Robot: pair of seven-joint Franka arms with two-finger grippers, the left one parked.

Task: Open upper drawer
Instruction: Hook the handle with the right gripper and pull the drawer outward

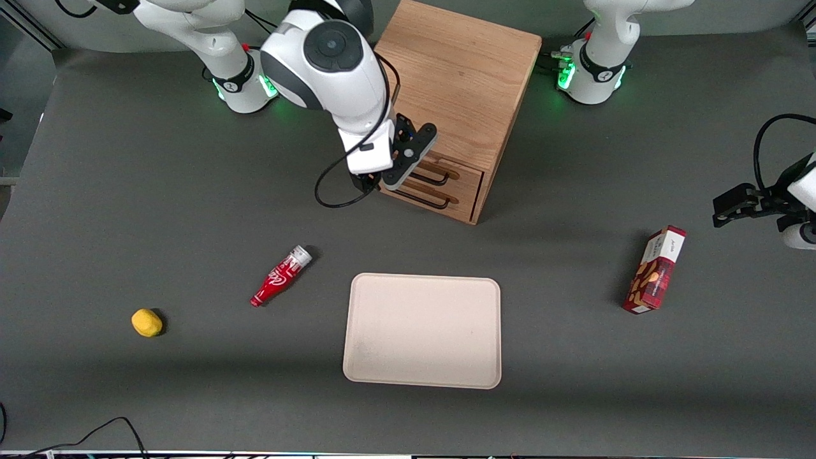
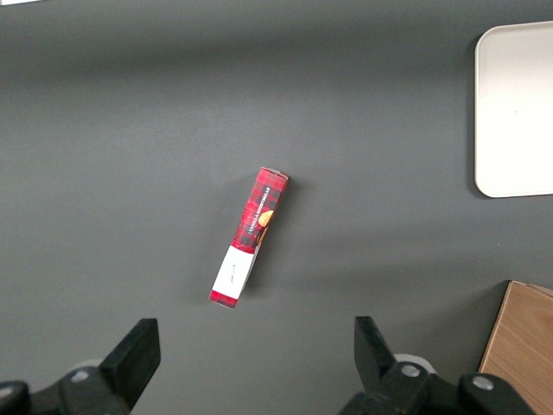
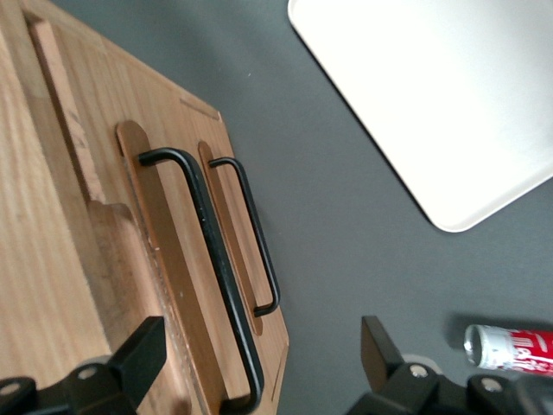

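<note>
Hovering just in front of the wooden cabinet (image 1: 456,89), the gripper (image 1: 373,185) is seen with its fingers (image 3: 138,354) spread wide and nothing held between them. The upper drawer (image 1: 446,171) is found shut, set above the lower drawer (image 1: 440,197) in the cabinet's front, and its black handle (image 3: 207,259) is below the parted fingers, apparently untouched.

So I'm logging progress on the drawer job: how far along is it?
Early. Done: the gripper has reached the cabinet front, fingers open above the upper drawer handle. In hand: lining up on it. Left: closing on the handle and pulling; the drawer sits shut.
</note>
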